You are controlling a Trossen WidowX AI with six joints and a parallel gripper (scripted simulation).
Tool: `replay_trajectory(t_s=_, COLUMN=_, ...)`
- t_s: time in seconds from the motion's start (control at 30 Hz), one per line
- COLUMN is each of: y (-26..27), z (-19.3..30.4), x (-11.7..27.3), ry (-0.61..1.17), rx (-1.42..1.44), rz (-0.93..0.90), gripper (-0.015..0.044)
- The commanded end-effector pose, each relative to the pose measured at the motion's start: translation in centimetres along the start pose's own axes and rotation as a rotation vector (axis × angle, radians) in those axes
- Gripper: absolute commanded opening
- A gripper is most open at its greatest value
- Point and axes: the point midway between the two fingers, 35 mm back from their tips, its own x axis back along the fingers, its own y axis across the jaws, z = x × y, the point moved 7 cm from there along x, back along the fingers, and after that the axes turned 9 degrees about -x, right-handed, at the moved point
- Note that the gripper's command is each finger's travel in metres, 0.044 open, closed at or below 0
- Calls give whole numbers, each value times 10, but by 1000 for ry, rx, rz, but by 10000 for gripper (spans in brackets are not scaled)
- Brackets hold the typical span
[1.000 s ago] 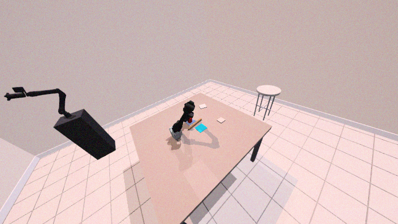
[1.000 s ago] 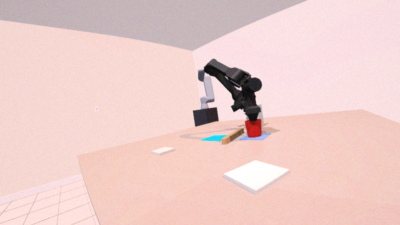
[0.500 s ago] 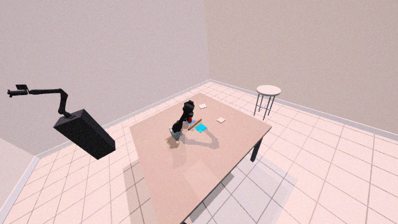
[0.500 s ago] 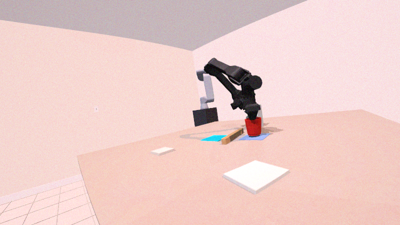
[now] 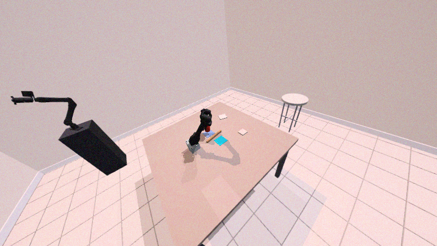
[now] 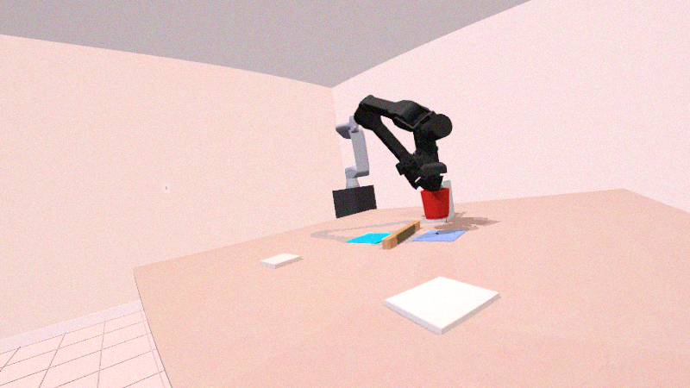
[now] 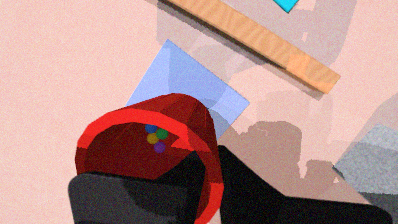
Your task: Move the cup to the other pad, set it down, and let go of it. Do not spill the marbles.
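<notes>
A red cup holds several coloured marbles. My gripper is shut on the cup's rim, one finger inside and one outside. The cup hangs a little above the table, slightly tilted, over the near edge of the light blue pad. A wooden bar lies between that pad and the cyan pad.
Two white tiles lie flat on the table, beyond the pads from the arm. The arm's grey base is close by. A black box and a stool stand off the table.
</notes>
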Motion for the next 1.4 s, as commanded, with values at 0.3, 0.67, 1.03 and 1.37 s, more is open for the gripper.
replay_trajectory(t_s=0.3, y=0, z=0, x=1, ry=0, rx=0, rz=0, gripper=0)
replay_trajectory(t_s=0.67, y=-1, z=-3, x=1, ry=1, rx=-1, rz=0, gripper=0)
replay_trajectory(t_s=1.03, y=-4, z=-25, x=2, ry=2, rx=-4, rz=0, gripper=0)
replay_trajectory(t_s=1.37, y=-8, z=-46, x=3, ry=1, rx=-5, rz=0, gripper=0)
